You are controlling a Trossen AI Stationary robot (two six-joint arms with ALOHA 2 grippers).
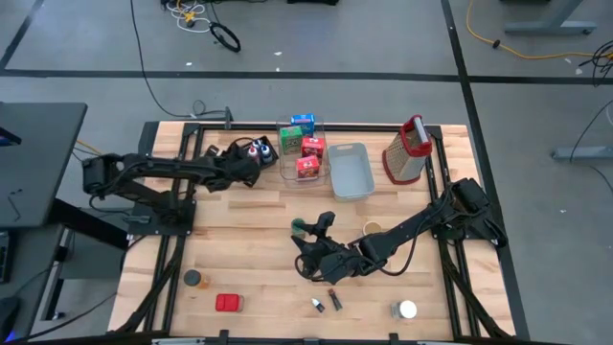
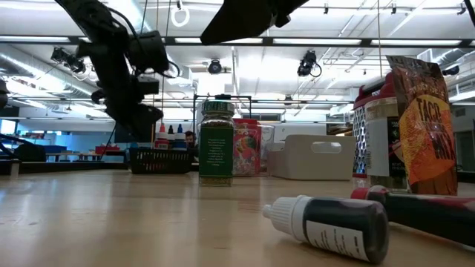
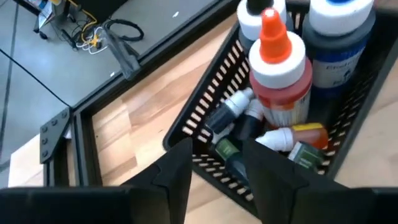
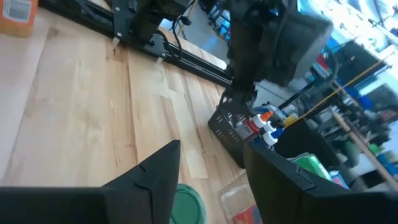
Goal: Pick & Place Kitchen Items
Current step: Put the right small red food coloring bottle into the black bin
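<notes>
Dark dropper bottle (image 2: 334, 224) lies nearest; left hand (image 3: 217, 168), fingers apart, hovers over black basket (image 3: 205, 112) at counter's 11 o'clock; right hand (image 4: 211, 180) open above green-lidded jar (image 4: 186, 202).

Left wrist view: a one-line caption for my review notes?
Left hand, fingers apart and empty, hovers over the black basket of small dropper bottles at the table's edge.
</notes>
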